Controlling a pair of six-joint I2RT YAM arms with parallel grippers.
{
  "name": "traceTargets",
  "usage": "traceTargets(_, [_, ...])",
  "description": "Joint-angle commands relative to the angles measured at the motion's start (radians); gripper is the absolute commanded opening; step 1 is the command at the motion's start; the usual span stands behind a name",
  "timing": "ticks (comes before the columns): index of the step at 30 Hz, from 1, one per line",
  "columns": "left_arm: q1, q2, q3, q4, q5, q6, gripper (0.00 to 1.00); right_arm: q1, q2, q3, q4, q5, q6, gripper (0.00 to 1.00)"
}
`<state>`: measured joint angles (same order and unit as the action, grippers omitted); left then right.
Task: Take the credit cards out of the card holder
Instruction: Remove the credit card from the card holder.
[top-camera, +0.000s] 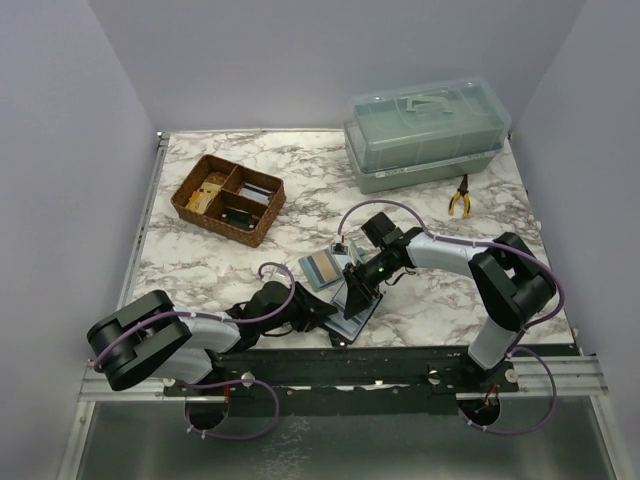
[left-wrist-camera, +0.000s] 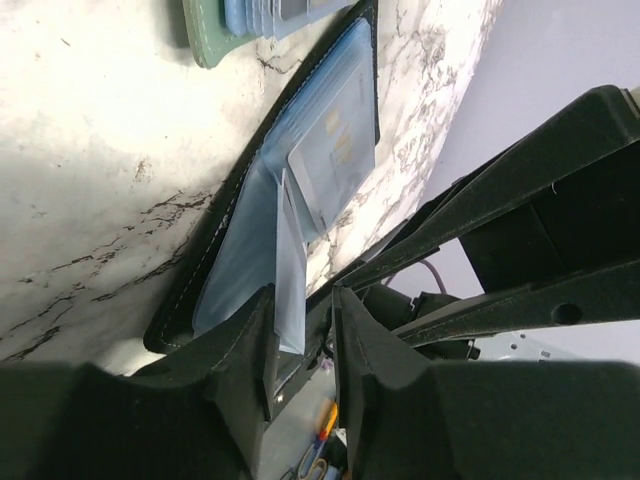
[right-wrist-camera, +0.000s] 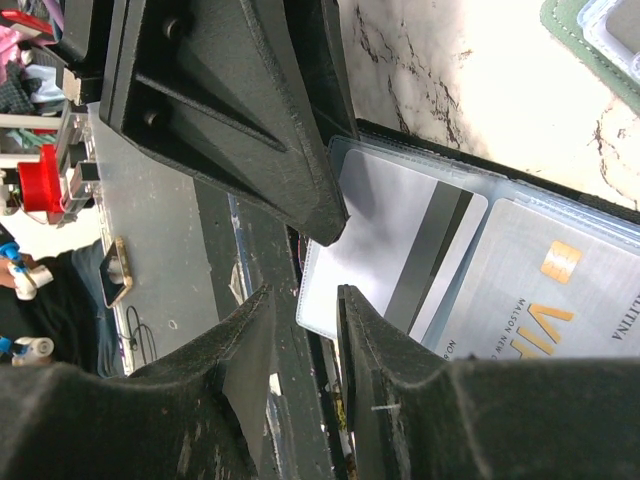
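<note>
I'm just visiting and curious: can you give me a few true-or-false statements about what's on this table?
1. The card holder lies open on the table. True.
2. The wicker tray sits at the table's right edge. False: it is at the far left.
3. Yellow-handled pliers lie near the lidded plastic box. True.
4. Every sleeve of the card holder is empty. False: a card shows inside one.

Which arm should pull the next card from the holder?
Left, probably: an upright leaf of the card holder stands inside the left end effector; the right end effector only hovers by a sleeve corner.
</note>
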<state>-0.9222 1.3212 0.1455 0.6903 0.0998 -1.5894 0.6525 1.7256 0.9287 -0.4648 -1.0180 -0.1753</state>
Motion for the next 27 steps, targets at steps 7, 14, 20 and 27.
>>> traceTargets(7, [-0.005,0.087,0.055,-0.021,-0.027,0.111,0.0,-0.016,-0.031,0.024,-0.021,0.0,-0.004,0.37])
traceTargets(14, [-0.019,0.003,0.102,-0.052,0.037,0.343,0.0,-0.093,-0.121,0.003,-0.044,-0.101,-0.066,0.38])
traceTargets(20, [-0.026,-0.095,0.191,-0.168,0.093,0.6,0.0,-0.172,-0.138,0.003,-0.043,-0.181,-0.063,0.38])
traceTargets(27, [-0.069,-0.106,0.267,-0.228,0.116,0.874,0.0,-0.244,-0.173,-0.01,-0.082,-0.251,-0.131,0.39])
